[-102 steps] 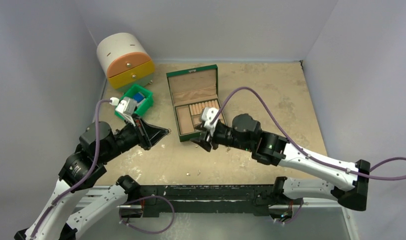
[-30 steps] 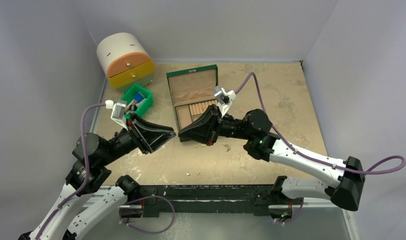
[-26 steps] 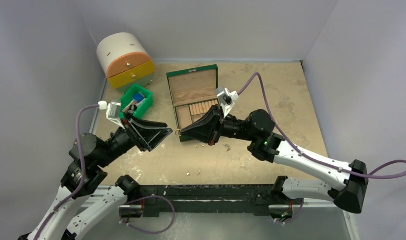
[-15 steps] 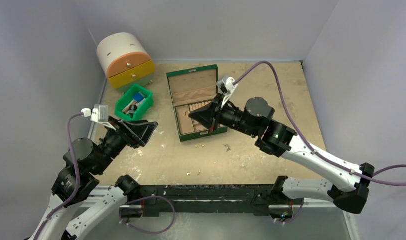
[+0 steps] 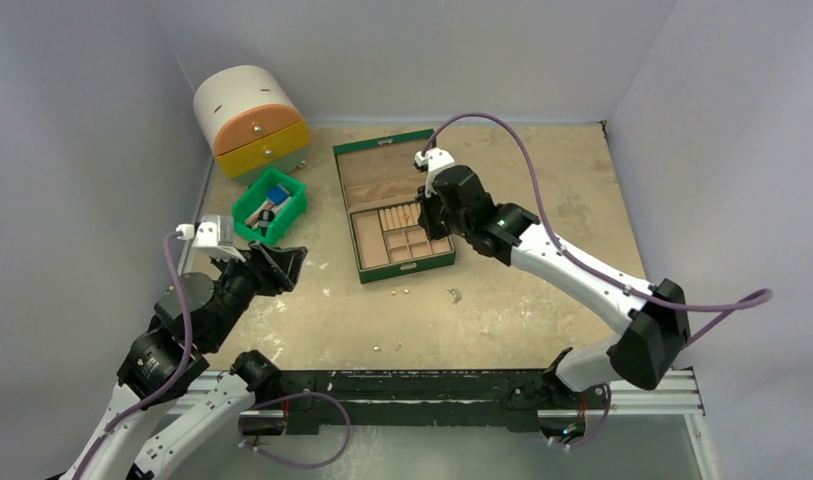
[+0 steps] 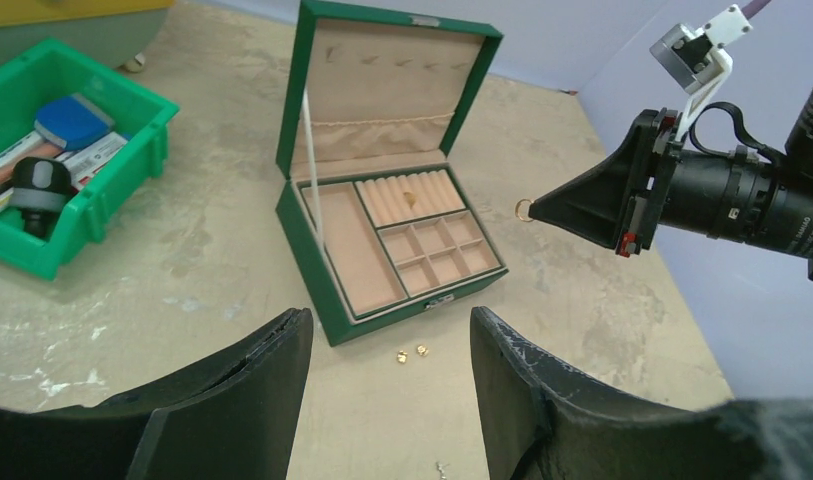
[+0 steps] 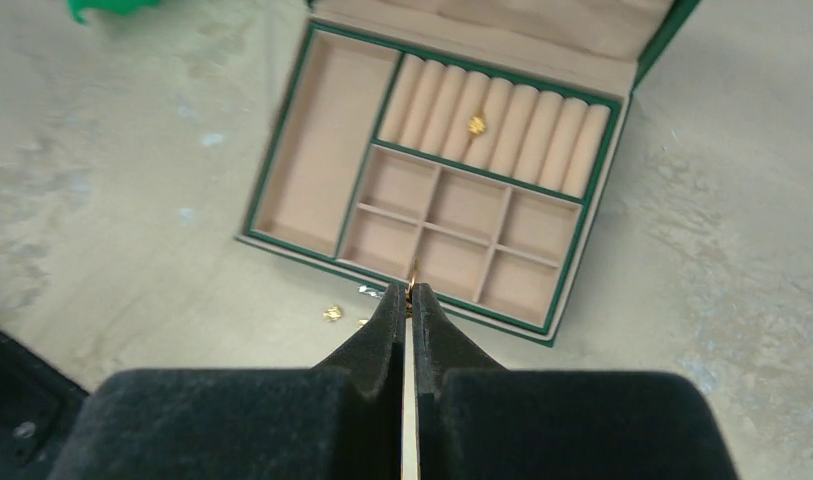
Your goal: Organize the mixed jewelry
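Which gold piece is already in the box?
The piece on the ring rolls; two studs lie on the table, a ring is in the right gripper.

No legible text or labels

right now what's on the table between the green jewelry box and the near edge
Two gold studs just in front of the box, a small silver piece beside them, two tiny pieces nearer the edge: top view.

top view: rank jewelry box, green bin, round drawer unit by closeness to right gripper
1. jewelry box, right below the right gripper holding a gold ring
2. green bin, to the left
3. round drawer unit, back-left corner
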Tool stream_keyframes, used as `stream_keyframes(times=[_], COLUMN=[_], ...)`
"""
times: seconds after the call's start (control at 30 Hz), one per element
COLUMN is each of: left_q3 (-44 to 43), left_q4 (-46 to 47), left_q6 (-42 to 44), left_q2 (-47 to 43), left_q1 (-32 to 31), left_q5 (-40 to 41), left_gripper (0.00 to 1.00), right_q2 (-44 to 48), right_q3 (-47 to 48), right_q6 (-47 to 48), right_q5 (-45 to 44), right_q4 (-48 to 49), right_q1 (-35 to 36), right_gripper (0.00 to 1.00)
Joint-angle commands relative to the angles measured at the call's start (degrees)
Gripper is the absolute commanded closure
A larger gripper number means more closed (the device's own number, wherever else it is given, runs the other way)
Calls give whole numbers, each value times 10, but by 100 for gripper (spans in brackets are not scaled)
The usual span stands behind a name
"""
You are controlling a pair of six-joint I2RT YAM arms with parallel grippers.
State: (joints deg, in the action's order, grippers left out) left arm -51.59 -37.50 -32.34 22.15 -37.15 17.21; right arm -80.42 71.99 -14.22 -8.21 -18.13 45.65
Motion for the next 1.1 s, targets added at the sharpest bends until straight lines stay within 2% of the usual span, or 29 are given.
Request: stream_keyframes(times=[0.0,0.63,1.07], left_q3=[20,58,60], left_q4=[22,30,27], left_q6=[18,5,1], left_q2=[-13,-46,-51], left_q1=[-1,-1,-1], left_q5=[31,95,105], left_gripper=[41,39,38], right_q2=[-28,-227,-278], right_q3=[21,117,129], right_q6=[11,-5,-8], right_q5=[-8,-10,-31], right_q4=[-1,55,81], right_q1=[-24,-65,-71], right_gripper=[100,100,100])
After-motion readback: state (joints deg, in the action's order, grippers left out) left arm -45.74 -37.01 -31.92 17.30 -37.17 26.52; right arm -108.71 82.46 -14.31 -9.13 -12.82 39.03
